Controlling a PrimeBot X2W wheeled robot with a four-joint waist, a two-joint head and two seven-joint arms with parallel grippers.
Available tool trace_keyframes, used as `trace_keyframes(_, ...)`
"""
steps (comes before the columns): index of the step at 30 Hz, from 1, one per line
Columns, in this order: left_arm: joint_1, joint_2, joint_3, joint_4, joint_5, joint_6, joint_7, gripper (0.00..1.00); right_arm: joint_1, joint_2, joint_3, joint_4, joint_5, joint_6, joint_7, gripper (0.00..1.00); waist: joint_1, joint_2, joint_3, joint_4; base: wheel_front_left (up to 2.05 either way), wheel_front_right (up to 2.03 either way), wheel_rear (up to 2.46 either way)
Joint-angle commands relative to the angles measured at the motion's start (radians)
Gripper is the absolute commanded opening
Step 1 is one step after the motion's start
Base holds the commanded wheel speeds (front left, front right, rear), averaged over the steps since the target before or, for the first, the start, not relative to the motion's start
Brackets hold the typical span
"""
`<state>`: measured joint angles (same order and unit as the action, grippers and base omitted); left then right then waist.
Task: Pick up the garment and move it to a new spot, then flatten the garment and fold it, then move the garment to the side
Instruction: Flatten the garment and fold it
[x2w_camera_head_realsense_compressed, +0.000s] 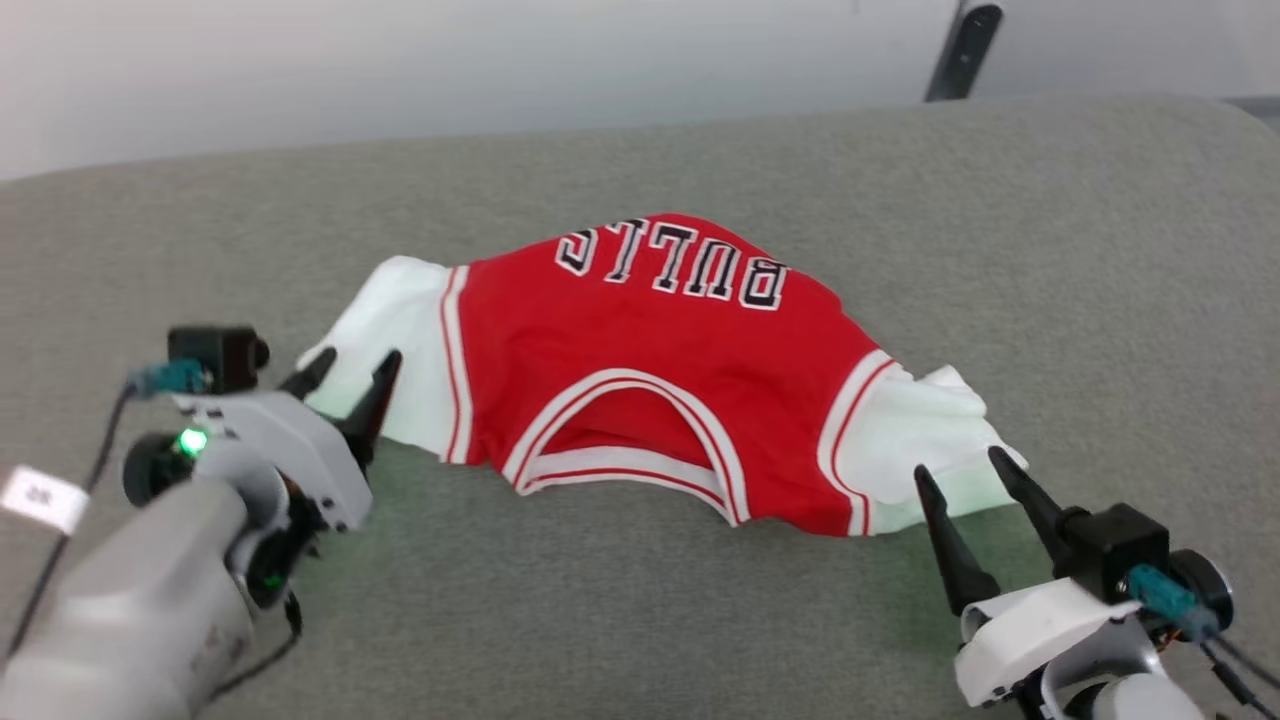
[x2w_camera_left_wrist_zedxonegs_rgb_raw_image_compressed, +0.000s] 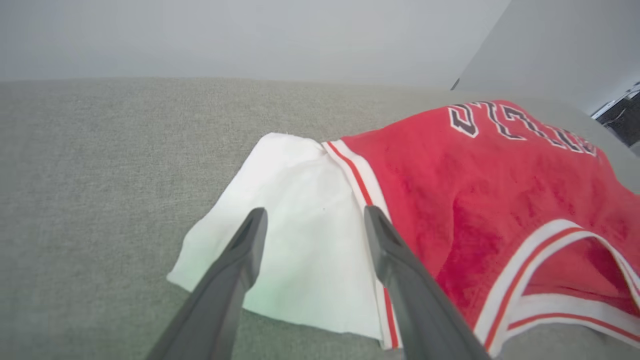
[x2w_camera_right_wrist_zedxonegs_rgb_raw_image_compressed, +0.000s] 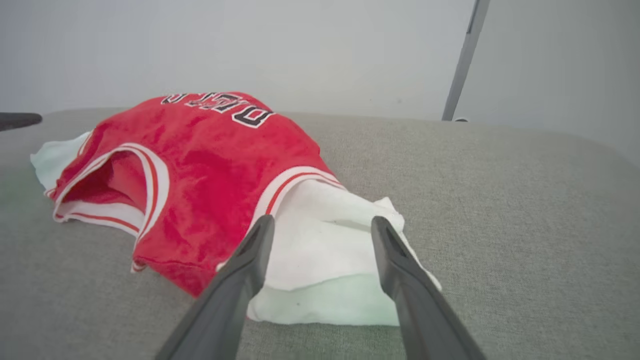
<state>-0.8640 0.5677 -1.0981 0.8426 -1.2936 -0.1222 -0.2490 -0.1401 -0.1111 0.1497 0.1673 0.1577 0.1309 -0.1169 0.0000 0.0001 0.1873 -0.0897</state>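
Note:
The garment (x2w_camera_head_realsense_compressed: 640, 360), a small red jersey with white sleeves and "BULLS" lettering, lies humped on the grey padded surface (x2w_camera_head_realsense_compressed: 640, 620), neck opening toward me. My left gripper (x2w_camera_head_realsense_compressed: 358, 362) stands open just over the white left sleeve (x2w_camera_left_wrist_zedxonegs_rgb_raw_image_compressed: 300, 260), its fingers apart with nothing between them. At the lower right my right gripper (x2w_camera_head_realsense_compressed: 958, 465) is also open, its tips over the edge of the crumpled white right sleeve (x2w_camera_right_wrist_zedxonegs_rgb_raw_image_compressed: 330, 270). In the left wrist view the garment (x2w_camera_left_wrist_zedxonegs_rgb_raw_image_compressed: 480, 200) rises to the right; in the right wrist view the garment (x2w_camera_right_wrist_zedxonegs_rgb_raw_image_compressed: 200, 165) bulges to the left.
A pale wall runs behind the padded surface. A dark slanted pole (x2w_camera_head_realsense_compressed: 962, 50) stands at the back right, the same pole (x2w_camera_right_wrist_zedxonegs_rgb_raw_image_compressed: 462, 60) showing in the right wrist view. Bare grey surface (x2w_camera_right_wrist_zedxonegs_rgb_raw_image_compressed: 525, 210) spreads on all sides of the garment.

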Motion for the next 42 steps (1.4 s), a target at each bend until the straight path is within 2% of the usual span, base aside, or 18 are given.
trace_keyframes(1,0.025,0.004,0.012,-0.024,0.013,0.016,-0.009,1.0,-0.011,-0.014,0.002,0.002,0.006,0.0,0.028,1.0,0.0,-0.0001,-0.033,0.042,0.0,0.0,0.0)
trace_keyframes(2,0.048,0.005,0.025,-0.053,0.032,0.033,-0.015,1.0,-0.018,-0.029,-0.001,0.006,0.012,0.0,0.063,1.0,0.0,-0.0001,-0.038,0.054,0.0,0.0,0.0)
trace_keyframes(4,0.083,0.01,0.118,-0.141,0.075,0.077,-0.017,1.0,-0.031,-0.056,-0.003,0.01,0.03,0.0,0.138,1.0,0.0,-0.0001,-0.043,0.077,0.0,0.0,0.0)
trace_keyframes(10,0.339,0.008,0.373,-0.469,0.33,0.247,-0.015,1.0,-0.074,-0.142,-0.019,0.013,0.085,0.0,0.395,1.0,0.0,-0.0001,-0.052,0.139,0.0,0.0,0.0)
trace_keyframes(13,0.472,-0.007,0.459,-0.597,0.413,0.292,-0.015,1.0,-0.092,-0.191,-0.033,0.002,0.119,0.0,0.51,1.0,0.0,-0.0001,-0.053,0.162,0.0,0.0,0.0)
trace_keyframes(17,0.585,-0.023,0.531,-0.708,0.478,0.325,-0.015,1.0,-0.112,-0.244,-0.052,-0.015,0.154,-0.001,0.653,1.0,0.0,-0.0001,-0.055,0.181,0.0,0.0,0.0)
trace_keyframes(21,0.661,-0.033,0.585,-0.778,0.513,0.343,-0.015,1.0,-0.137,-0.279,-0.067,-0.026,0.192,-0.001,0.756,1.0,0.0,-0.0001,-0.052,0.192,0.0,0.0,0.0)
trace_keyframes(27,0.719,-0.046,0.64,-0.832,0.536,0.349,-0.015,1.0,-0.214,-0.335,-0.022,0.012,0.231,-0.001,0.826,1.0,0.0,-0.0001,-0.034,0.207,0.0,0.0,0.0)
trace_keyframes(37,0.719,-0.071,0.671,-0.838,0.542,0.319,-0.015,1.0,-0.338,-0.39,0.126,0.159,0.24,-0.001,0.828,1.0,0.0,-0.0001,0.013,0.237,0.0,0.0,0.0)
trace_keyframes(42,0.703,-0.084,0.687,-0.827,0.549,0.305,-0.015,1.0,-0.374,-0.387,0.174,0.243,0.255,-0.001,0.804,1.0,0.0,-0.0001,0.041,0.243,0.0,0.0,0.0)
